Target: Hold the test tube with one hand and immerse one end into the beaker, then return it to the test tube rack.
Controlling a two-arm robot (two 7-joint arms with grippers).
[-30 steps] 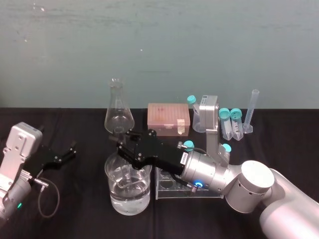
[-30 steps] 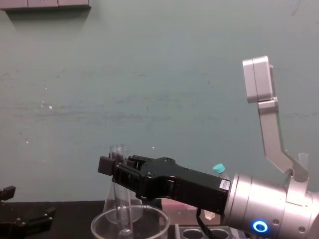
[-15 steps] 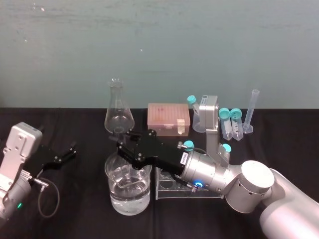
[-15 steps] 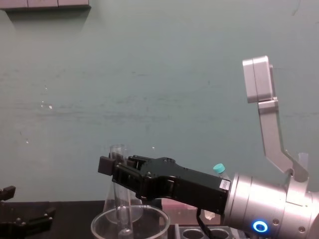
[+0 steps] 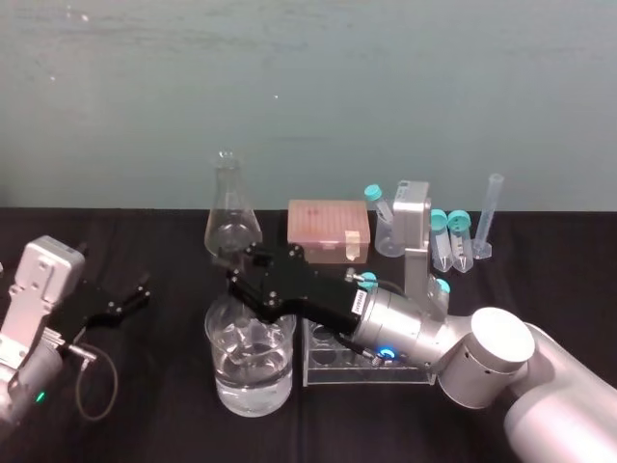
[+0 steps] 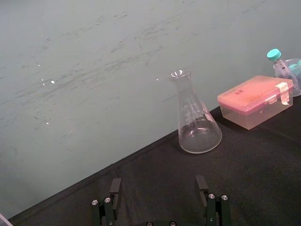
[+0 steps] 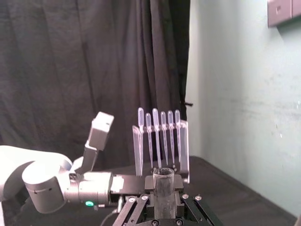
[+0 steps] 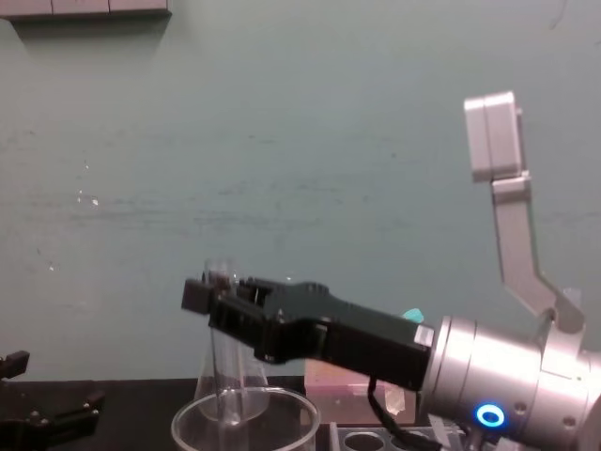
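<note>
Chest view: the right gripper (image 8: 208, 299), fingers clamped on the test tube (image 8: 219, 274), has risen slightly, drawing the tube upward within the beaker (image 8: 282, 402). Judgement: immersion complete; transfer to the test tube rack (image 5: 333, 359) follows. The left gripper (image 5: 120, 304) rests parked, fingers spread.

light: even, diffuse | shadows: faint | glare: small glints on wall (image 6: 51, 82)

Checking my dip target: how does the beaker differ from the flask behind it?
The beaker is wide, straight-walled and holds clear liquid; the flask is conical, narrow-necked and looks empty. The beaker sits nearer the robot, under the right gripper; the flask stands farther back. Both are clear glass, upright.
</note>
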